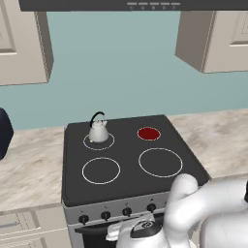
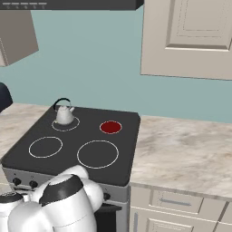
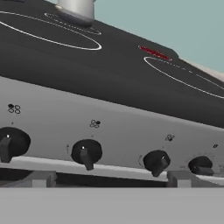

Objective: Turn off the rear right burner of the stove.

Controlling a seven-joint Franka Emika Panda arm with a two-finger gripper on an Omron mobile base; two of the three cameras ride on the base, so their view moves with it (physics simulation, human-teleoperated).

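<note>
Arm folded low before stove (image 1: pixel 126 174), hand level with grey front panel, camera aimed at knob row (image 3: pixel 86 153) from close. Fingertips not visible; cannot tell if gripper spread or closed. Hand itself hidden behind white arm body in base views. Rear right burner (image 1: pixel 148 133) glows red at back right of cooktop, well beyond and above hand. Kettle (image 1: pixel 98 130) sits on rear left ring.

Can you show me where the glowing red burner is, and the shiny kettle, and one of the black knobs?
rear right burner (image 1: pixel 148 133), left base view, middle of the red disc
kettle (image 1: pixel 98 131), left base view, its silver body
knob (image 3: pixel 86 152), hand view, its black face
</note>
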